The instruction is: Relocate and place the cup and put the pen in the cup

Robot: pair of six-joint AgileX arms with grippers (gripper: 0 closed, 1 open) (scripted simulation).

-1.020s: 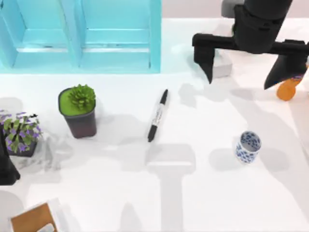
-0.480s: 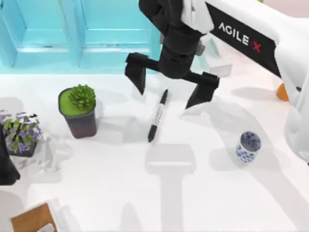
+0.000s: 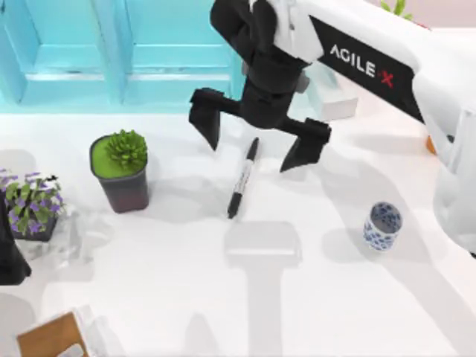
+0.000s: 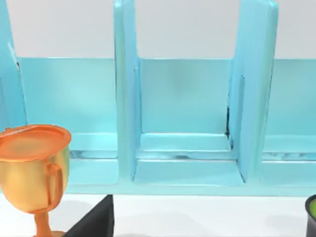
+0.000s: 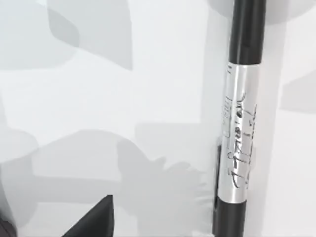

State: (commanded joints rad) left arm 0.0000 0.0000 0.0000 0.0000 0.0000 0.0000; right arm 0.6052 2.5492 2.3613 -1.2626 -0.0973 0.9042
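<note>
Top view shows our right gripper (image 3: 258,140) spread wide above the pen (image 3: 242,178), mid-table; the cup (image 3: 382,226) stands right. We should centre over the label band before descending.

White table (image 3: 149,297), turquoise shelf unit (image 3: 149,52) at its back, soft shadows

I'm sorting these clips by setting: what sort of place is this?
Probably a desk or office tabletop, rendered in simulation: a white table carrying a turquoise shelf organiser, potted plants and a pen, with a small cup nearby. The right gripper hangs open above the pen.
</note>
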